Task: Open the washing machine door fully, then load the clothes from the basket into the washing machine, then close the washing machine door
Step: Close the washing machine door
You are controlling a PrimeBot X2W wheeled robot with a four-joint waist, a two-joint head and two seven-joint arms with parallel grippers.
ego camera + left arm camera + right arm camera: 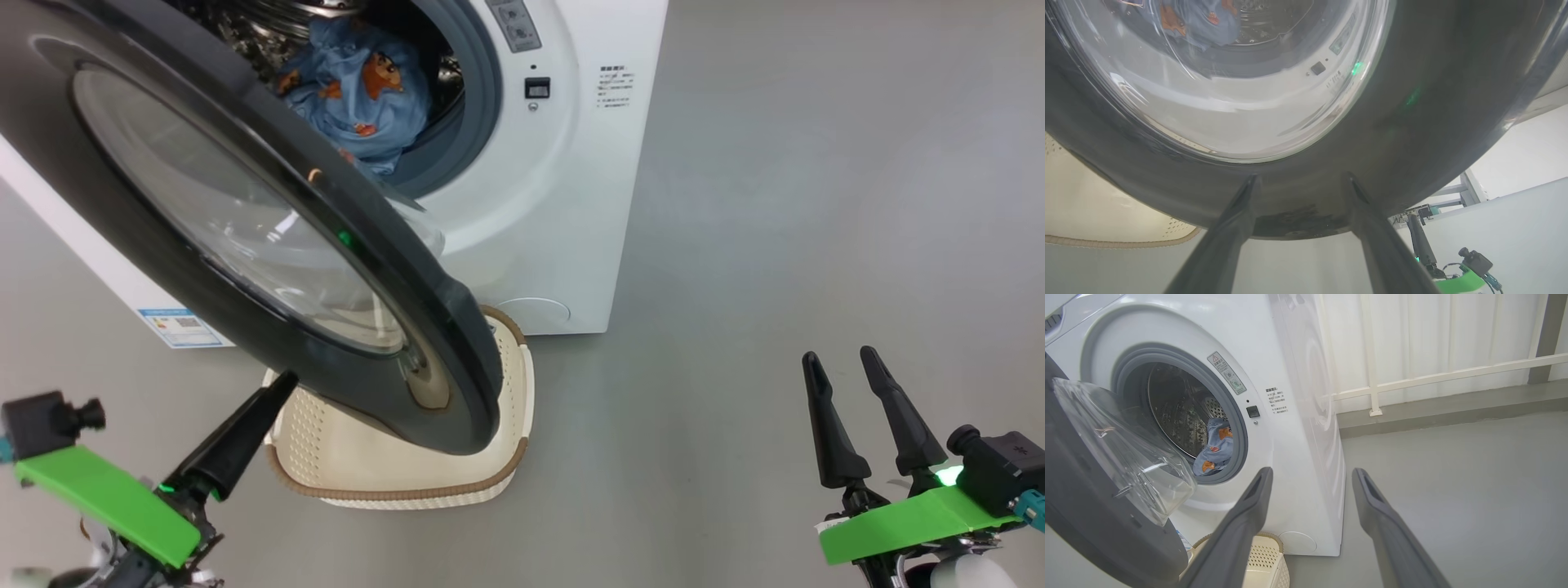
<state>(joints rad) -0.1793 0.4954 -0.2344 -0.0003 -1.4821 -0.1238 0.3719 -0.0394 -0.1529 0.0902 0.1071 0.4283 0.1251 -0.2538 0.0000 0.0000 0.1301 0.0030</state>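
The glossy black, round washing machine door (237, 220), with its bulging clear window, is seen partly open over the perforated cream basket (367, 457) on the smooth grey floor (775, 204). Bear-printed light blue clothes (359, 90) are heaped inside the white washing machine (571, 204). The left tool (1301, 177) is spread at the door's rim. The right tool (838, 357) is spread, empty, far right.

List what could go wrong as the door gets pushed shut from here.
1. The clothes bulge toward the gasket; a fold may get pinched under the washing machine door.
2. The left hand is open with its tips close to the door's glossy curved rim, so a push might slip off.
3. The basket sits below the door's lower edge and may be clipped.
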